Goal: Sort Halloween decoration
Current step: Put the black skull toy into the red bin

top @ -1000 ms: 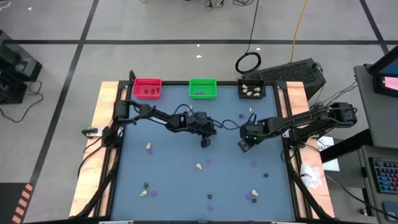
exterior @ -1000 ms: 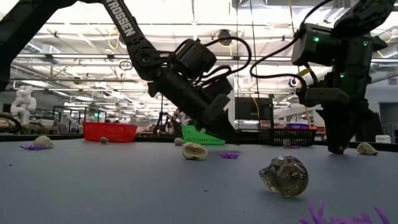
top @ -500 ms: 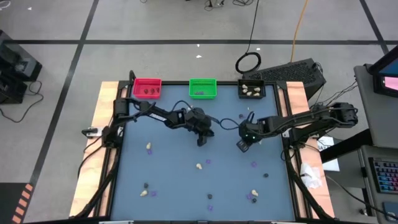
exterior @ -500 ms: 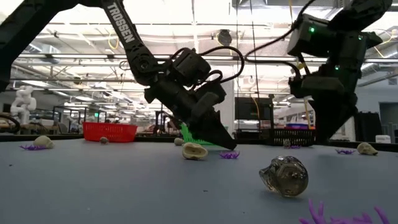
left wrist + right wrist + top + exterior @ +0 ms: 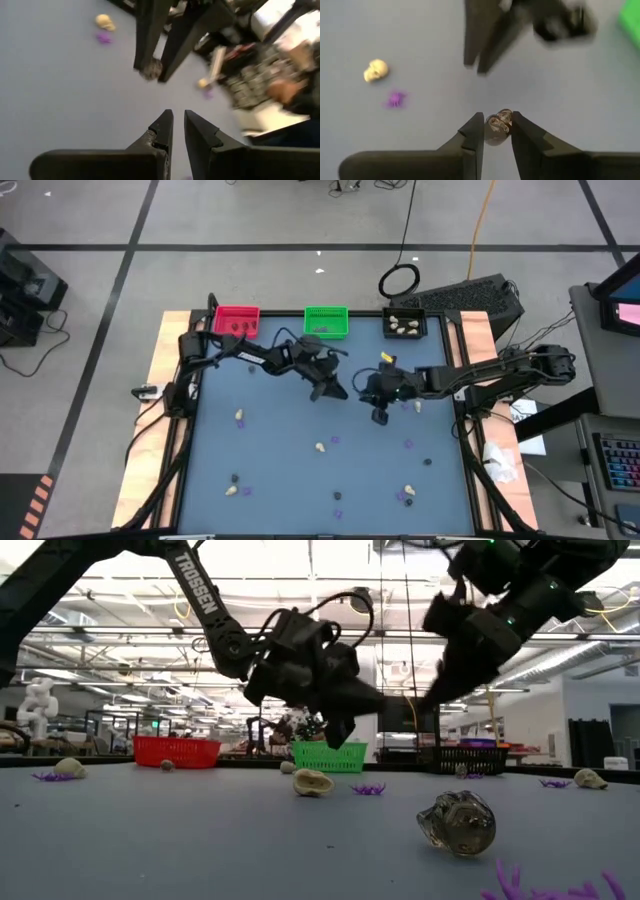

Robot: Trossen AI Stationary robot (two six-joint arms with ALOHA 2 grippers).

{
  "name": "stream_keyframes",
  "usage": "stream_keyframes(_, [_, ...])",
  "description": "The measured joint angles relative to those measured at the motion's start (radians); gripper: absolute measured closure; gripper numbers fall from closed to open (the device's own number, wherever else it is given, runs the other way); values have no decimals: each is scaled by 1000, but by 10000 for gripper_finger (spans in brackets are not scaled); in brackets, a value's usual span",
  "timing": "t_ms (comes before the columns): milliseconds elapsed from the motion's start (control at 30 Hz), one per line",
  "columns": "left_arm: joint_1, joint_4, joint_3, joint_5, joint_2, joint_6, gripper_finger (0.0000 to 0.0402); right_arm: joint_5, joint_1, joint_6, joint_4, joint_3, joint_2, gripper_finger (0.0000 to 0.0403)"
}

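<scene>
Right gripper [image 5: 493, 131] clamped on dark grey skull trinket [image 5: 498, 125]; left gripper [image 5: 178, 129] nearly closed, empty, mid-table

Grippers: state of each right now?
Left gripper: shut, holding nothing, raised over mid-table.
Right gripper: shut on a dark grey skull trinket, raised over mid-table.

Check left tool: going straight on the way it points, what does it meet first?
Probably the right tool, shut on a dark grey lump, ahead in the left wrist view. Nothing shows between it and the left tool; depth unclear.
</scene>
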Motion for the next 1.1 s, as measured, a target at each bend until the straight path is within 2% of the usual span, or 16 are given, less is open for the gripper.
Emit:
stream_keyframes(100, [12,57,0,43,0,-113,362,22,0,-121,72,0,0,337])
stream_keyframes(300, [21,71,0,40,1,-186,353,30,0,-238,116,0,0,337])
stream_keyframes(500, [14,81,0,36,1,-219,291,51,0,-274,120,0,0,337])
stream_keyframes(667, [5,78,0,-42,1,-219,225,50,0,-291,124,0,0,337])
stream_keyframes(767, [5,78,0,-101,1,-220,198,50,0,-303,132,0,0,337])
stream_keyframes(867, [4,87,0,-153,1,-220,190,50,0,-309,131,0,0,337])
stream_keyframes(1100, [-16,139,11,-185,3,-219,189,49,0,-313,134,0,0,337])
